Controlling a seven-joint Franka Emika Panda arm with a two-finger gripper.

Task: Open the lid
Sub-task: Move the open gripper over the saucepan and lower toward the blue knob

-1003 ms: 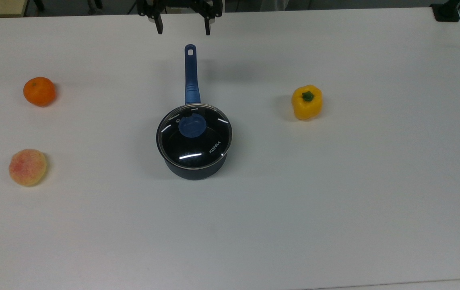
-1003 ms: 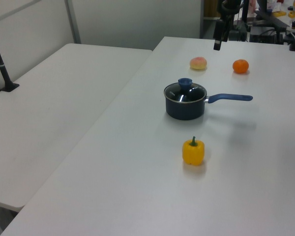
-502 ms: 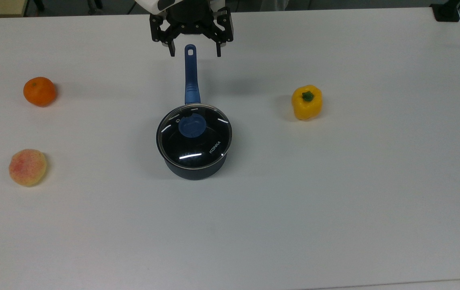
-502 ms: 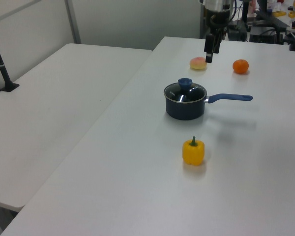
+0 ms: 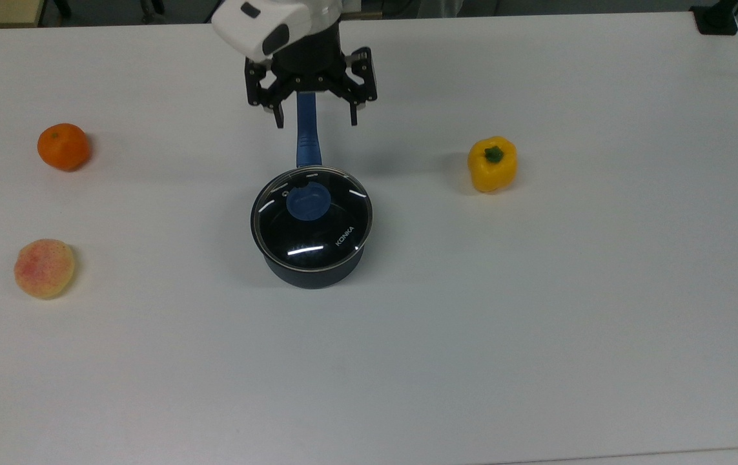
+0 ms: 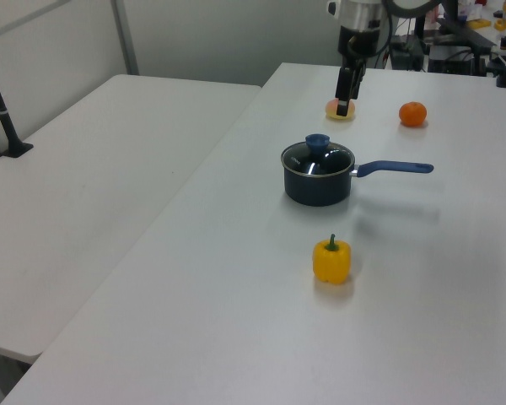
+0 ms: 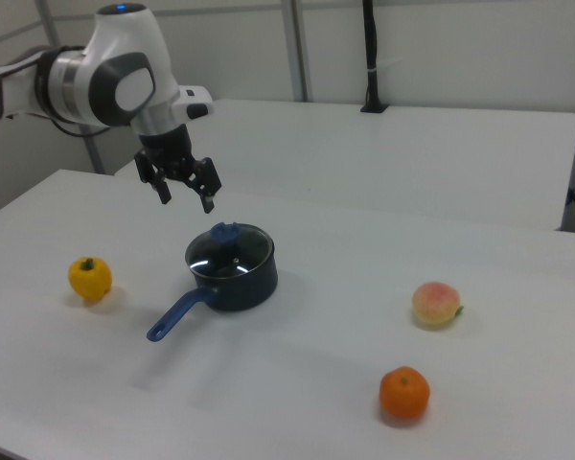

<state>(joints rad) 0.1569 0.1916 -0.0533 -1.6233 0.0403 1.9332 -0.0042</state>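
White tabletop filled the scene, and a second white table stood beyond it in the right view. Near the middle of the tabletop sat the dark blue saucepan, its long blue handle running toward the top view's upper edge. The lid lay closed on the saucepan, its metal rim seated all round, the blue knob at its centre and the white "KONKA" lettering toward the top view's lower right.

The gripper hung in the air over the handle, clear of the lid; in the right view the gripper sat above and toward the right view's left of the knob. Its jaws were spread wide, the two black fingers well apart, with nothing held between them. In the left view the gripper was seen edge-on, so the gap between the fingers could not really be judged there.

An orange lay well off toward the top view's left, and a peach lay below it in that same view. A yellow bell pepper stood toward the top view's right of the saucepan, well apart from it, green stem up.
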